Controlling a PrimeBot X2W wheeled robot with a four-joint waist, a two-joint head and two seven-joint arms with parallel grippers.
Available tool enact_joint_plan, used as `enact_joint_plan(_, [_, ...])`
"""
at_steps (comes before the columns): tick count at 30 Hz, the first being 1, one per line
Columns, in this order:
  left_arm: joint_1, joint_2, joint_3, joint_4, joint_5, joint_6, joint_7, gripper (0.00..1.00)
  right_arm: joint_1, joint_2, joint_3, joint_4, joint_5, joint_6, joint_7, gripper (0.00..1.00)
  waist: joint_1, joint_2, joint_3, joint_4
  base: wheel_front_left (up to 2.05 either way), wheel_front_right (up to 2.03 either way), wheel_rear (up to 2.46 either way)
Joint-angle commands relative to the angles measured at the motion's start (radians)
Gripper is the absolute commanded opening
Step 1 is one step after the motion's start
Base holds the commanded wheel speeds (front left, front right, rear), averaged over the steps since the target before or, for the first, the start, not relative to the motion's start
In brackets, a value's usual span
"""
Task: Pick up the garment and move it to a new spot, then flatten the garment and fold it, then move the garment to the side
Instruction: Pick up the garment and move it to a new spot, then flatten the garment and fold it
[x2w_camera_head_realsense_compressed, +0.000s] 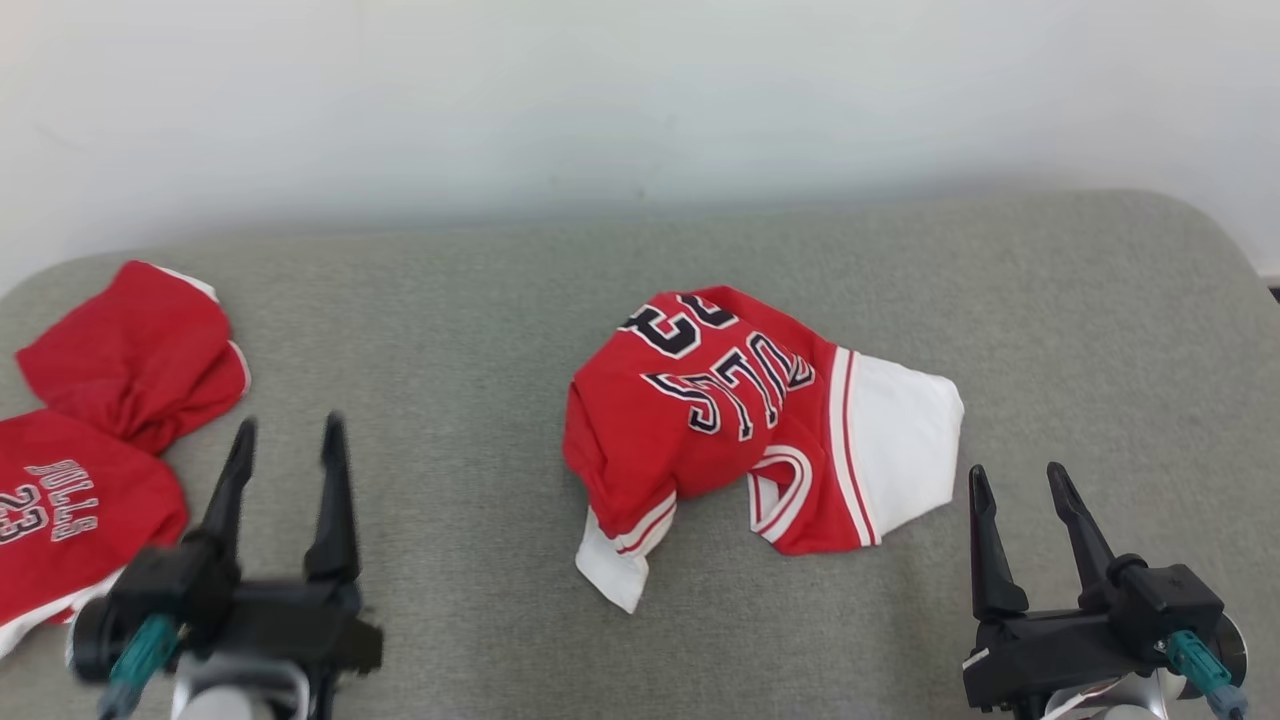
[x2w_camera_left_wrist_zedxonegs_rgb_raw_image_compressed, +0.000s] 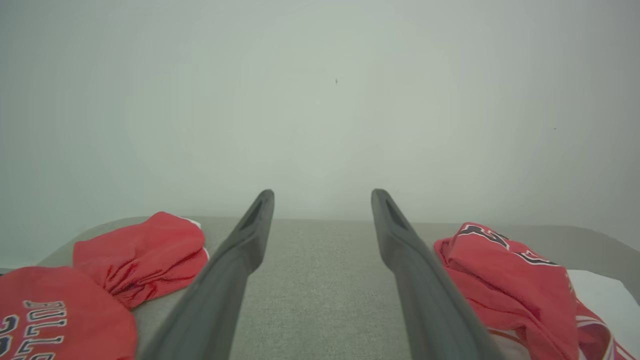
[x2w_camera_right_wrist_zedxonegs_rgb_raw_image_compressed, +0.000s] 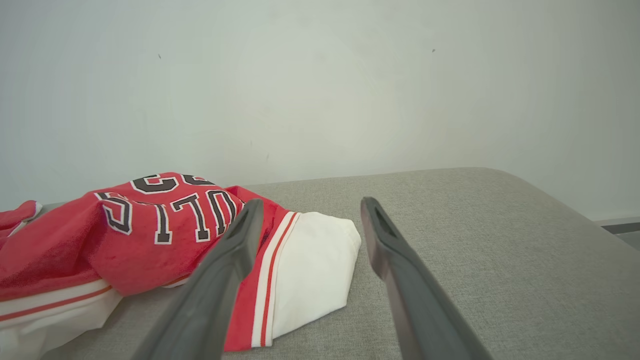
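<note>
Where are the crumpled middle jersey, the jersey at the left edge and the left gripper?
crumpled middle jersey (x2w_camera_head_realsense_compressed: 700, 400), head view, on its red lettered front.
jersey at the left edge (x2w_camera_head_realsense_compressed: 130, 490), head view, on red cloth beside its lettering.
left gripper (x2w_camera_head_realsense_compressed: 289, 425), head view, midway between its open fingertips.

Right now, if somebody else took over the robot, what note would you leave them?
Left hand: open, empty, lower left of the head view.
Right hand: open, empty, lower right, close to the white edge of the jersey.
Jersey: crumpled in the middle of the gray surface, lettering up. Other red garments lie at the far left.
Done: perhaps the first move; I cannot tell.
Left: flatten, fold, move it aside.
</note>
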Motion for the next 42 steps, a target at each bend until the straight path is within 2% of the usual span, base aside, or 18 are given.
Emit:
enact_joint_plan(1, [0.052, -0.002, 0.028, -0.022, 0.011, 0.006, -0.003, 1.00, 0.014, 0.000, -0.003, 0.001, -0.007, -0.002, -0.005, 1.00, 0.0001, 0.0000, -0.034, 0.033, 0.00, 0.00, 0.00])
enact_joint_plan(6, [0.154, -0.020, 0.061, -0.058, 0.043, -0.008, -0.003, 1.00, 0.035, 0.000, 0.000, 0.003, -0.012, -0.002, -0.003, 1.00, 0.0001, 0.0000, -0.048, 0.054, 0.00, 0.00, 0.00])
enact_joint_plan(16, [0.238, -0.051, 0.070, -0.077, 0.086, -0.045, -0.003, 1.00, 0.050, 0.000, 0.014, 0.003, -0.010, -0.002, 0.000, 1.00, 0.0001, 0.0000, -0.051, 0.059, 0.00, 0.00, 0.00])
enact_joint_plan(25, [0.258, -0.074, 0.109, -0.075, 0.113, -0.081, -0.003, 1.00, 0.061, -0.015, 0.002, 0.009, -0.004, -0.002, 0.005, 1.00, 0.0001, 0.0000, -0.043, 0.059, 0.00, 0.00, 0.00])
enact_joint_plan(42, [0.257, -0.109, 0.155, -0.047, 0.156, -0.116, -0.003, 1.00, 0.057, -0.011, 0.007, 0.032, -0.004, -0.002, 0.006, 1.00, 0.0001, 0.0000, -0.028, 0.063, 0.00, 0.00, 0.00])
